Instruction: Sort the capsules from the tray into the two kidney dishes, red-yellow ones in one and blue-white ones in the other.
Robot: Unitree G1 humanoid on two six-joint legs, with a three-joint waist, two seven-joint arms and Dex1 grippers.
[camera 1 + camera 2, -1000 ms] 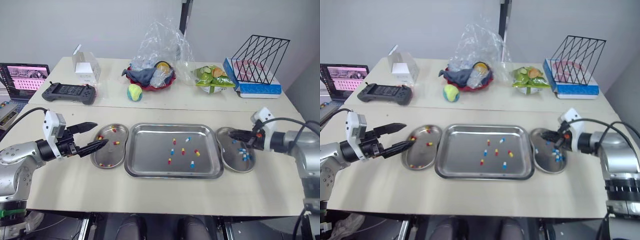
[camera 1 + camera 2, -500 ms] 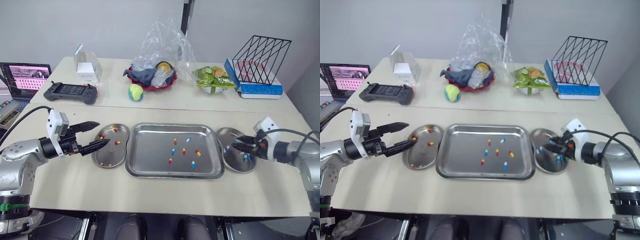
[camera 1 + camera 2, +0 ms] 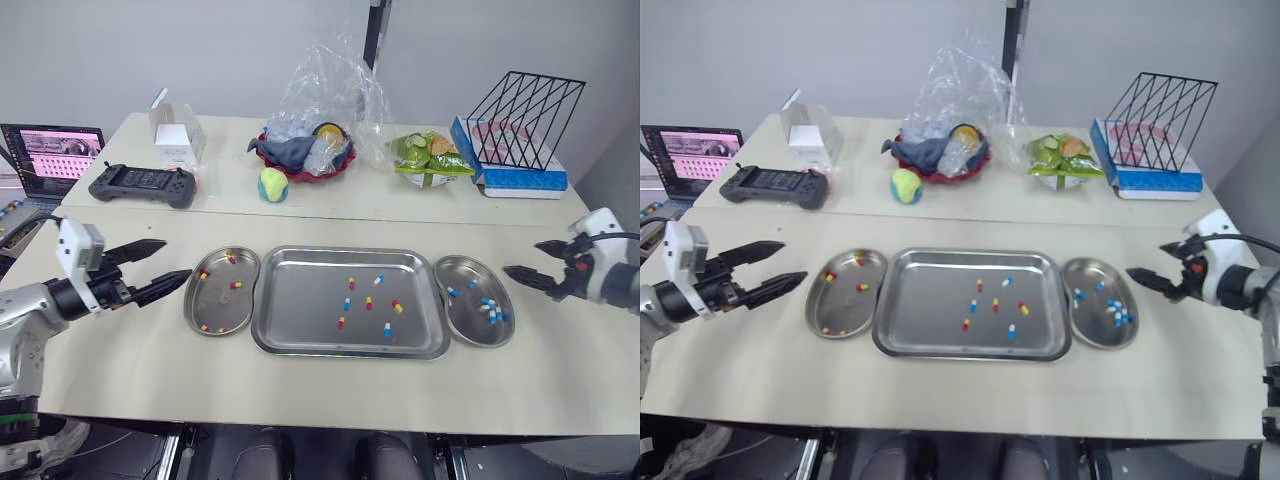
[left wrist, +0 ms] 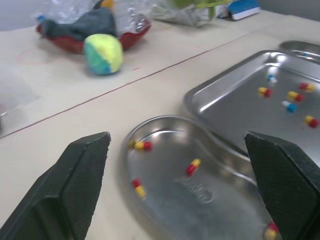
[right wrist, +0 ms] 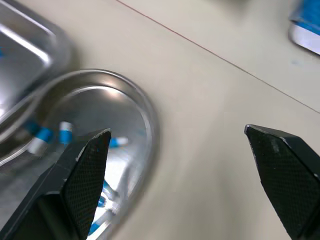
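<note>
While spread, right end effector (image 3: pixel 521 257) beside right dish (image 3: pixel 463 320)

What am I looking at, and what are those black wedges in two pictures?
A two-armed robot sorting capsules. The wide pictures come from a camera on its head, looking down at the table. The close ones come from its wrists; the wedges are its own fingers. A tray of mixed capsules lies in the middle. The left dish has red-yellow ones, the right dish blue-white ones. The left gripper and right gripper are open, holding nothing.
</note>
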